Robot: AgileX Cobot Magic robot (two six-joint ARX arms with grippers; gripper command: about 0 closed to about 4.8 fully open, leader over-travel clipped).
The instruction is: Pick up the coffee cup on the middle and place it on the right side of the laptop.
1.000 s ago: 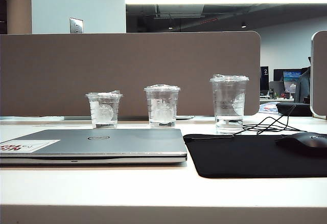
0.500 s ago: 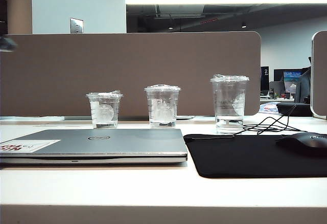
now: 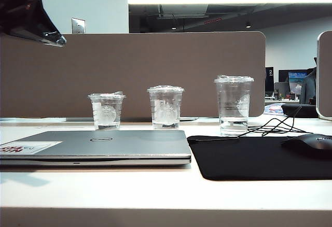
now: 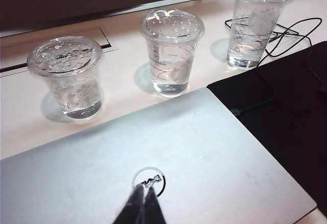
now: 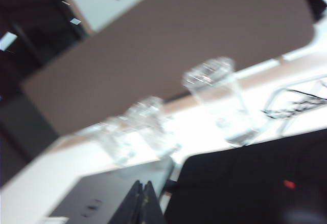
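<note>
Pale and office-lit, the counter [image 3: 155,190] runs back to a brown partition [image 3: 155,61]. Nearest lies the closed silver-grey laptop [image 3: 104,145], with a black mouse pad [image 3: 249,157] just beside it on its right and a black mouse [image 3: 308,145] on that pad. Behind them stand three clear lidded cups: a short cup [image 3: 107,111], the coffee cup [image 3: 165,107] in the middle, and a tall cup [image 3: 233,104] behind the pad.

The left tool [image 4: 143,208] hovers over the laptop lid, its fingers pressed together, holding nothing. The right tool [image 5: 142,203] is likewise pinched closed and empty; its view is blurred, so its exact place over the counter is hard to judge.

The coffee cup is thin clear plastic with a little liquid in its base: probably light, easily squashed and somewhat slick. A gentle squeeze across the mid-wall, below the domed lid and around the frosted logo, looks safest; the lid may pop off if gripped. Keeping it upright would avoid spilling.
</note>
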